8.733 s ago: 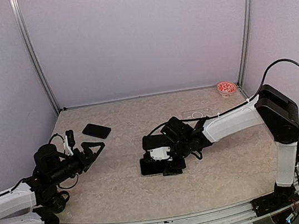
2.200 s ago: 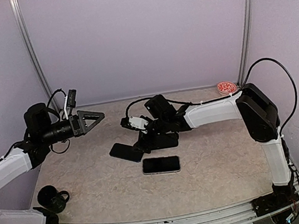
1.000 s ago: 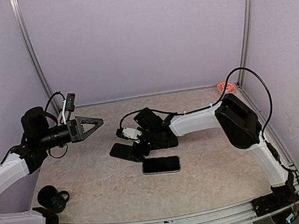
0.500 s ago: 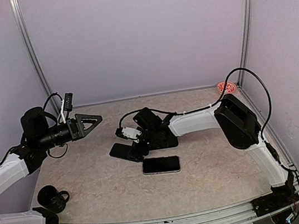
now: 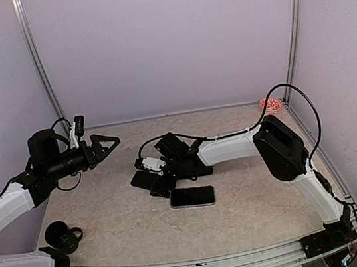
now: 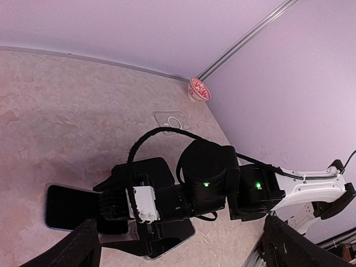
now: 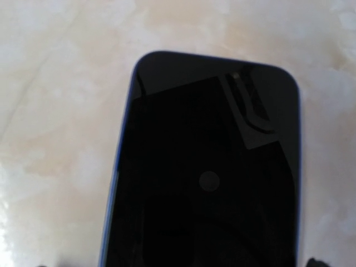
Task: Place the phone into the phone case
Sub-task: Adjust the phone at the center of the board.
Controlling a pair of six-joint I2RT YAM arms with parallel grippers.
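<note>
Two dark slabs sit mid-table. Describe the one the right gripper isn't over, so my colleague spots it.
On the marbled table, look at the middle, just on the near-edge side of the right gripper. The slab lies flat there, long side running left to right, untouched. Unlike the all-black phone partly under the gripper, it has a pale rim.

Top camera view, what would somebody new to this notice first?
The right claw, open, is stretched far across the table, low over a dark phone left of centre, with a second phone lying flat just nearer the bases. At the left, the left claw is raised, open and empty, and a small red-and-white dish sits in the far right corner.
</note>
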